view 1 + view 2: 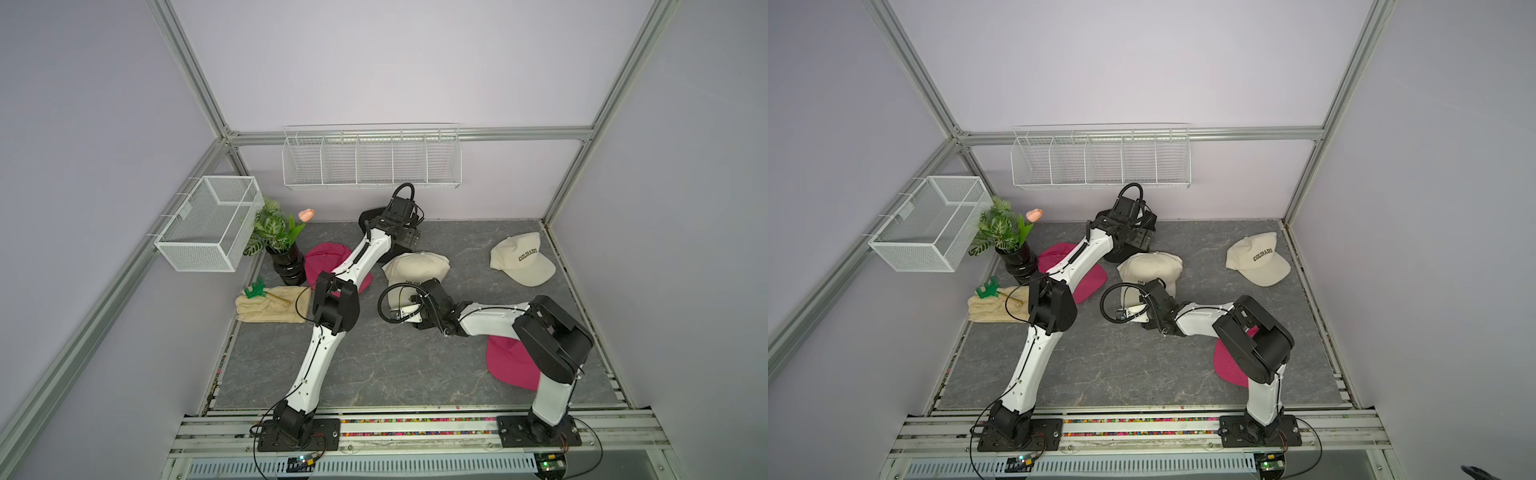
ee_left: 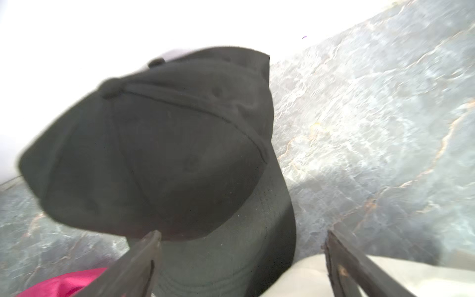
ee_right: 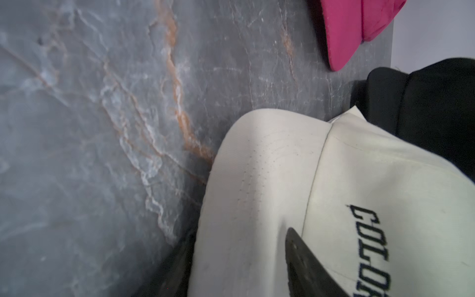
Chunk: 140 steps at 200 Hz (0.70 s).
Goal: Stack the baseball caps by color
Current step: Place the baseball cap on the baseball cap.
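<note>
Caps lie scattered on the table (image 1: pixel 374 365). Left claw (image 2: pixel 241 259): jaws spread to their widest, nothing gripped. The black cap (image 2: pixel 154 154) sits directly ahead of it, brim running back between the fingers (image 2: pixel 144 254); contact with them cannot be determined. A second black crown shows behind the first. A pink cap (image 2: pixel 64 282) lies just outside one finger, and the cream cap (image 2: pixel 295 277) reaches in beside the other. Right claw (image 3: pixel 239 244): jaws roughly half closed on the cream cap's brim, one finger pressed onto the fabric next to the "COL" lettering, the other dark and blurred at the brim's opposite edge. Ahead of this claw are the black cap and the pink cap's brim, both apart from it. In both top views the other cream cap (image 1: pixel 521 259) (image 1: pixel 1258 259) lies well apart from both claws. The second pink cap (image 1: pixel 509 361) (image 1: pixel 1229 365) lies behind the right claw, partly under that arm.
</note>
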Motion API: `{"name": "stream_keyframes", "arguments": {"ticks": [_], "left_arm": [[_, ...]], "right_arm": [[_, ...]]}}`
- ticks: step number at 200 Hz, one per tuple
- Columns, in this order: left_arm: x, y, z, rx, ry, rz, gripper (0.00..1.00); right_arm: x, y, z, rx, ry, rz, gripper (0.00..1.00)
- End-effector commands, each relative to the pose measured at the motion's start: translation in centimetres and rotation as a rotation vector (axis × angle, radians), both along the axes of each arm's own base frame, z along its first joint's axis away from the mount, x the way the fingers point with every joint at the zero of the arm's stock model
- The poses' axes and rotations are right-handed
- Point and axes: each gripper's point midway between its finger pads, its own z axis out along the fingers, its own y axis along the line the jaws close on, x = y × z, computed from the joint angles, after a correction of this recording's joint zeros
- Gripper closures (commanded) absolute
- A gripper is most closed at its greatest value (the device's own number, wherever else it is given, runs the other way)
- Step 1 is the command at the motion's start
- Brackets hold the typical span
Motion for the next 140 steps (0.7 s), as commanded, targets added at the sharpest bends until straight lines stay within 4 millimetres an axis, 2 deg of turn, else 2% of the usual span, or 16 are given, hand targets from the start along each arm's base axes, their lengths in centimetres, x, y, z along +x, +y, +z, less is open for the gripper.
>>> {"name": "stream_keyframes", "arguments": {"ticks": [1, 22, 48, 69, 86, 108, 110, 115, 127, 140], "left_arm": [[-0.6, 2.0, 4.2, 0.022, -0.049, 0.075, 0.0], [-1.2, 3.8, 4.8, 0.054, -0.06, 0.144, 0.0], [-1.9, 4.2, 6.5, 0.024, -0.093, 0.146, 0.0], [-2.3, 4.7, 8.1, -0.014, -0.133, 0.165, 0.0], [-2.7, 5.4, 9.2, -0.028, -0.164, 0.19, 0.0], [-3.1, 6.6, 10.0, -0.051, -0.196, 0.23, 0.01], [-3.1, 6.7, 10.0, -0.054, -0.198, 0.233, 0.01], [-3.2, 7.0, 10.2, -0.065, -0.208, 0.245, 0.0], [-3.3, 7.8, 10.3, -0.089, -0.223, 0.273, 0.01], [-3.6, 8.6, 10.7, -0.119, -0.246, 0.301, 0.01]], "right_arm": [[-1.6, -1.7, -2.7, -0.053, 0.146, -0.094, 0.42], [-1.1, -1.1, -1.8, -0.015, 0.174, -0.147, 0.4], [-0.6, -0.2, -1.5, 0.023, 0.193, -0.178, 0.36], [-0.1, 0.2, -0.3, 0.078, 0.188, -0.199, 0.3], [-0.5, 0.4, 1.6, 0.135, 0.193, -0.184, 0.15], [-1.1, 0.5, 4.8, 0.259, 0.212, -0.165, 0.1], [-1.2, 0.5, 5.0, 0.272, 0.218, -0.163, 0.03], [-1.4, 0.5, 5.8, 0.307, 0.232, -0.162, 0.1], [-1.9, 0.4, 7.3, 0.383, 0.268, -0.164, 0.11], [-1.4, -0.2, 8.9, 0.466, 0.268, -0.22, 0.11]]}}
